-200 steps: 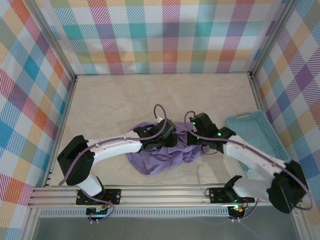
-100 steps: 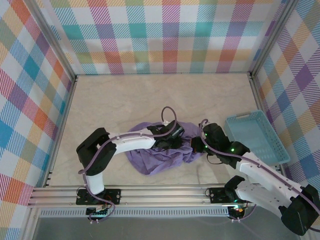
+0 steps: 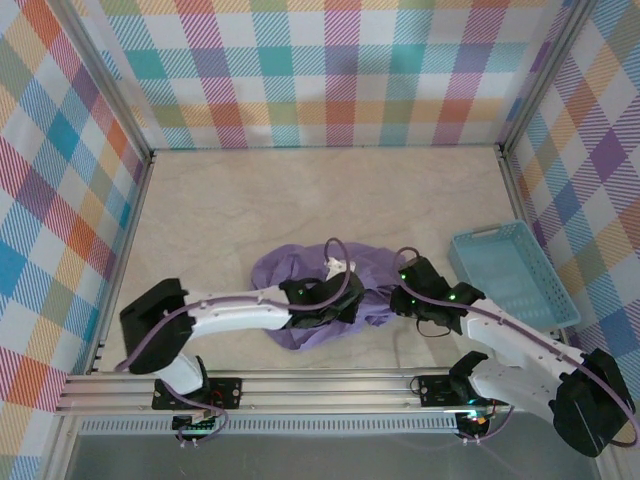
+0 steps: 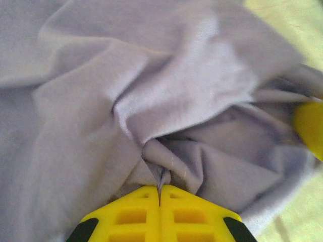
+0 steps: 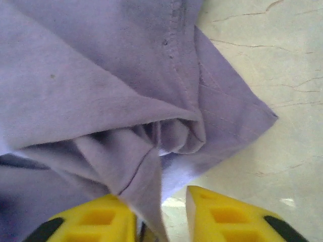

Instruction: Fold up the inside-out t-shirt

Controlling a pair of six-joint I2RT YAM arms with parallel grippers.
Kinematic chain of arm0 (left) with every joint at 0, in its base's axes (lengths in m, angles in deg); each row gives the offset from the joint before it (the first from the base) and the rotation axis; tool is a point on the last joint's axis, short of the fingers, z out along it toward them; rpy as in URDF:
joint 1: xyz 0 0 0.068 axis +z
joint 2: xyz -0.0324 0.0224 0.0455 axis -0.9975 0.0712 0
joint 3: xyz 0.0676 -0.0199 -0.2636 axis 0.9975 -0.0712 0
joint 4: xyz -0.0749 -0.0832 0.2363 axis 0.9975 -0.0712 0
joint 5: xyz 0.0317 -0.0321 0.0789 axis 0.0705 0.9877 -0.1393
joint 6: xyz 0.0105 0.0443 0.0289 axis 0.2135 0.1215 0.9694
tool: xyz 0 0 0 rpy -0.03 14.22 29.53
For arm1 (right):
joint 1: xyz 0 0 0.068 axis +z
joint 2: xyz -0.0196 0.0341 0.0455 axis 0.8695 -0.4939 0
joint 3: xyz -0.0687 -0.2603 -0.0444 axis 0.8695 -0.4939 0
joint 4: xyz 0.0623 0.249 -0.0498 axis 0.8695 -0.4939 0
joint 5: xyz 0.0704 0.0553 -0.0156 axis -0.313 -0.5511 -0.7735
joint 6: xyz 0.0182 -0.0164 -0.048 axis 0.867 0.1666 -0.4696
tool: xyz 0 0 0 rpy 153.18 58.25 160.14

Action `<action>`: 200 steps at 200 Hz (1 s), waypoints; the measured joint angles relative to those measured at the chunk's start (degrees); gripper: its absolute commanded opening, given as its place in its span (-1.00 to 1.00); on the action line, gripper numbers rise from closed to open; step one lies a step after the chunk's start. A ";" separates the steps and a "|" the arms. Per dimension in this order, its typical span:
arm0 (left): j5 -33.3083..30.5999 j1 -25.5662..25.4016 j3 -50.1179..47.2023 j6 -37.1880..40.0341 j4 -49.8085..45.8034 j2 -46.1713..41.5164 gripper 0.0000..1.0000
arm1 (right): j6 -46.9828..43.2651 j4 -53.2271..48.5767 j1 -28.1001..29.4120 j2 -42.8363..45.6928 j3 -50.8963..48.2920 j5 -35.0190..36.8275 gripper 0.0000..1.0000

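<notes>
Lavender cloth, the inside-out t-shirt [image 3: 285, 272], lies bunched on the table [image 3: 250, 200] near the front middle, just ahead of my two arms. Its longer stretch runs left to right; which end is the collar I cannot tell. My left pincer [image 4: 160, 189] is pressed together on a raised fold near the heap's middle. My right pincer [image 5: 161, 199] stands spread at the heap's right edge, a flap of cloth hanging between its fingers, and a stitched corner [image 5: 252, 113] points away over bare table. The blue basket [image 3: 510, 270] stands further right, apart from the shirt
</notes>
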 measured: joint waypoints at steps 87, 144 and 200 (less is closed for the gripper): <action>-2.36 -3.45 -9.35 1.07 11.34 -2.86 -1.00 | -6.60 -5.62 10.64 1.88 8.66 0.33 -0.18; -2.56 -4.63 -10.10 1.64 13.22 -2.86 -1.00 | -6.08 -0.09 10.64 -9.38 8.09 -0.94 -0.20; -2.60 -5.40 -11.41 1.64 14.14 -2.86 -1.00 | -5.84 1.29 10.54 -19.34 9.49 5.66 -0.39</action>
